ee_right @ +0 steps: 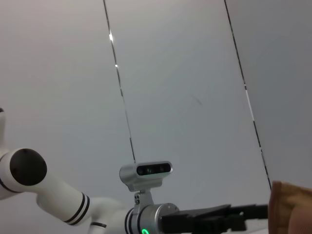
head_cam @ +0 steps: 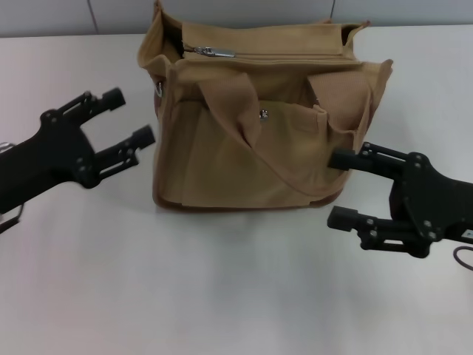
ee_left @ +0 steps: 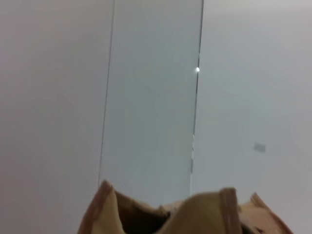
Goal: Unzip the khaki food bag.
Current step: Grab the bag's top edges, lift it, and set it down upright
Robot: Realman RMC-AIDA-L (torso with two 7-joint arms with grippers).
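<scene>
Cloth bag, matt table

Khaki food bag (head_cam: 251, 148) is matt woven canvas; zipper pull (head_cam: 214, 52) shiny metal; table (head_cam: 222, 281) smooth, matt.

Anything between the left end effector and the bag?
Nothing: in the head view only bare white table separates the open left end effector from the bag side.
</scene>
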